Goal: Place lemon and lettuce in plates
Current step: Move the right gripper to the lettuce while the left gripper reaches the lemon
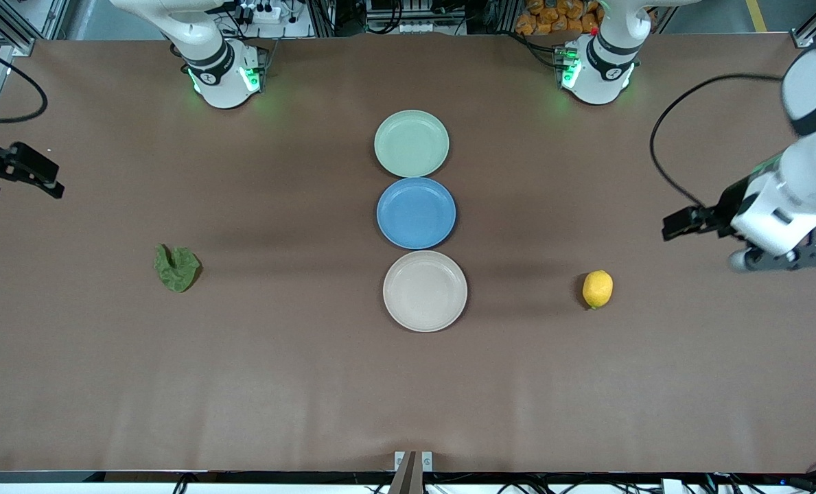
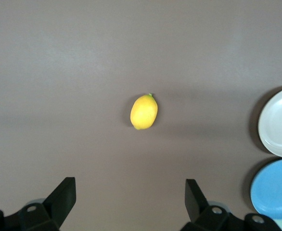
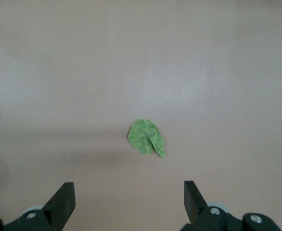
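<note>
The yellow lemon (image 1: 598,289) (image 2: 144,112) lies on the brown table toward the left arm's end. The dark green lettuce (image 1: 176,267) (image 3: 147,137) lies toward the right arm's end. Two plates sit in the middle row with nothing on them: the mint green plate (image 1: 412,143) nearest the bases and the beige-white plate (image 1: 425,291) (image 2: 279,122) nearest the front camera. My left gripper (image 1: 785,259) (image 2: 130,192) hangs open and empty over bare table, short of the lemon. My right gripper (image 3: 129,191) is open and empty, up over the table short of the lettuce.
A blue plate (image 1: 416,213) (image 2: 275,189) lies between the two task plates, almost touching both. The right arm's hand (image 1: 13,168) shows at the edge of the front view. A black cable (image 1: 661,130) loops beside the left arm.
</note>
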Robot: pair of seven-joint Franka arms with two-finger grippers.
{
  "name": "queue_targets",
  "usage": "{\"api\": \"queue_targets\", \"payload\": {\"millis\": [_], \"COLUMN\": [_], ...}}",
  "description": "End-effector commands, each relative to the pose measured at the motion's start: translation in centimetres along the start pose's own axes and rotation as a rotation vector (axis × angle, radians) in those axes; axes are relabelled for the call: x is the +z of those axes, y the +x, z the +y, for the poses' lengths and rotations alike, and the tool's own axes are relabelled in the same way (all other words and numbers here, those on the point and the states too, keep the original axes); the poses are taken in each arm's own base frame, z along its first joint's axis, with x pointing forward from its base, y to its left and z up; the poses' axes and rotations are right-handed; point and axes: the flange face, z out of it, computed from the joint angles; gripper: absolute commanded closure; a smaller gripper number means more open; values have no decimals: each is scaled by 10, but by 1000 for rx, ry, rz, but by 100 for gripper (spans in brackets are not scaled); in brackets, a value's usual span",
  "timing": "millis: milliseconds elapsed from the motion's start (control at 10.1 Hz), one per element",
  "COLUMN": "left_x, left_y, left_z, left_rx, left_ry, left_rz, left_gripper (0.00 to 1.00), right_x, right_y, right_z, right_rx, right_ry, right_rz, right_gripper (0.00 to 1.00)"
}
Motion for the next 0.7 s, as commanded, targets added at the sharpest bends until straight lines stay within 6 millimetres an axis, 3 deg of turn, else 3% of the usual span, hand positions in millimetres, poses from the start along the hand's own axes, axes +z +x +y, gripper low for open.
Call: {"api": "queue_targets", "payload": {"millis": [0,298,596], "left_x": [57,136,201], "left_y": [7,27,42], "left_z": [-4,6,4], "left_rx": [49,91,113], "left_ry": [2,30,63], "left_rz": [-10,-4,-14], "left_gripper": [0,0,0], "right_x": [56,130,202], "right_y": [-1,-3,-2], "right_z": [10,12,10], "right_rx": [13,9,6], "right_ry": [16,14,12], "right_rz": [-6,11,-51], "right_gripper": [0,0,0]}}
